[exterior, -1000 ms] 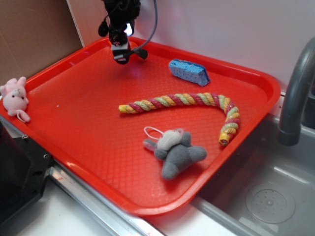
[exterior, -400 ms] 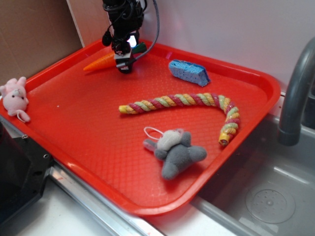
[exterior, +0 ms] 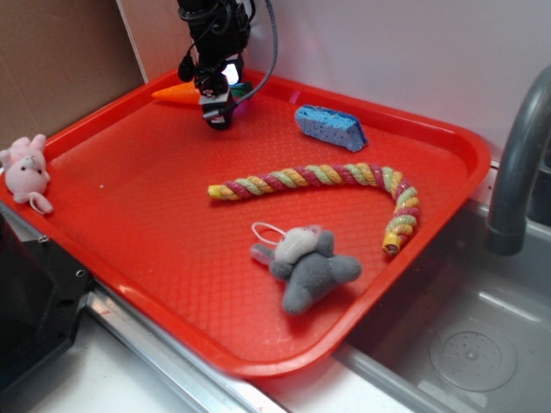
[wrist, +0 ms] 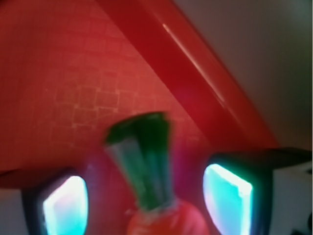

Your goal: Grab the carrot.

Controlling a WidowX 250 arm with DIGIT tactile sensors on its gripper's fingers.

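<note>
Hanging at the far left corner of the red tray, the gripper has the carrot between its fingers. In the exterior view the orange tapered body pokes out to the left of the gripper, its tip over the tray's far rim, while a sliver of the dark green stem cap shows on the right side. The wrist view, blurred, shows the green stem rising between the two lit finger pads, the orange shoulder at the bottom edge. The pads are open on either side of the carrot's thick end; the carrot is not held clear of the tray floor.

Judging by its look, the carrot is smooth, hard plastic: light, stiff and not fragile, but slippery, and its taper would tend to squeeze it out of a pinch toward the thin end. The safest hold seems to be across the widest part just below the stem cap, where the shoulder gives the pads something to catch.

Nearer on the tray lie a blue sponge, a twisted multicoloured rope and a grey plush toy; a pink plush toy rests at the left rim.
</note>
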